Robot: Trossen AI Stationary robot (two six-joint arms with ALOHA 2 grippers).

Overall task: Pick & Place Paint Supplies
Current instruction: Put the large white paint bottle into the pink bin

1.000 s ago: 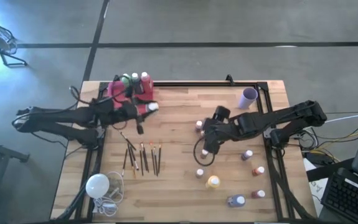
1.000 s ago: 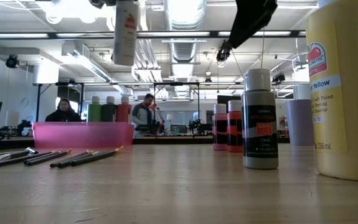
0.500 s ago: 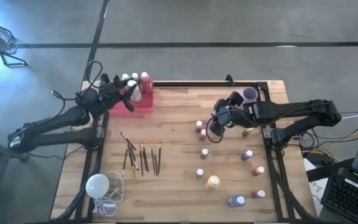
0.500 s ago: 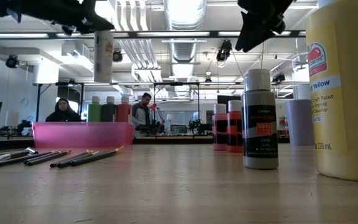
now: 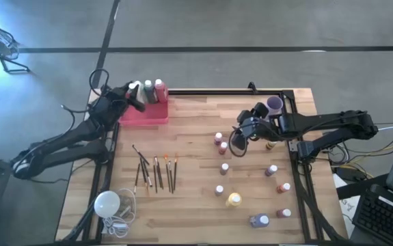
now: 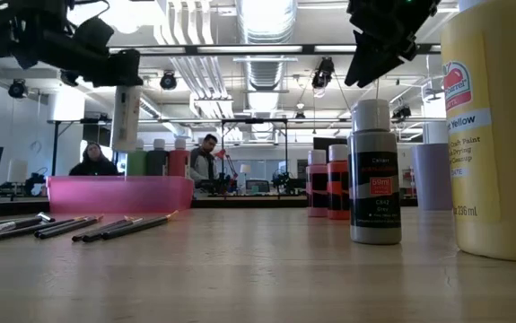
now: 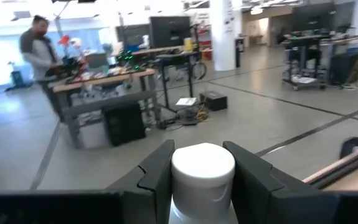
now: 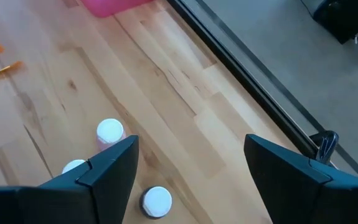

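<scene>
My left gripper [image 5: 132,100] hangs over the left end of the pink tray [image 5: 148,115] at the table's far left, shut on a white-capped paint bottle [image 6: 126,112]. Three bottles [image 6: 159,157] stand in the tray. My right gripper [image 8: 191,168] hovers open and tilted down over the bottles [image 5: 221,141] at right centre, touching nothing. Thin brushes [image 5: 155,172] lie flat on the table's left half. More bottles, one of them large and yellow [image 5: 234,199], stand on the right half. My left gripper pinches the bottle's white cap [image 7: 202,167] between its two fingers, one on each side. The fingers lie level and come from the table's near-left side. The bottle hangs upright below the fingers [image 6: 105,65], its base clear of the tray's rim.
A purple cup [image 5: 273,106] stands at the far right, by the right arm. A white bulb with a cord [image 5: 107,203] lies at the near left corner. A black frame rail [image 8: 241,81] runs along the table's edges. People are in the room beyond.
My left gripper has swung toward the table's far left corner and come down, carrying the bottle upright from high over the tray's right side to just above its left end. My right gripper has drawn back toward the table's far right, away from the centre bottles.
</scene>
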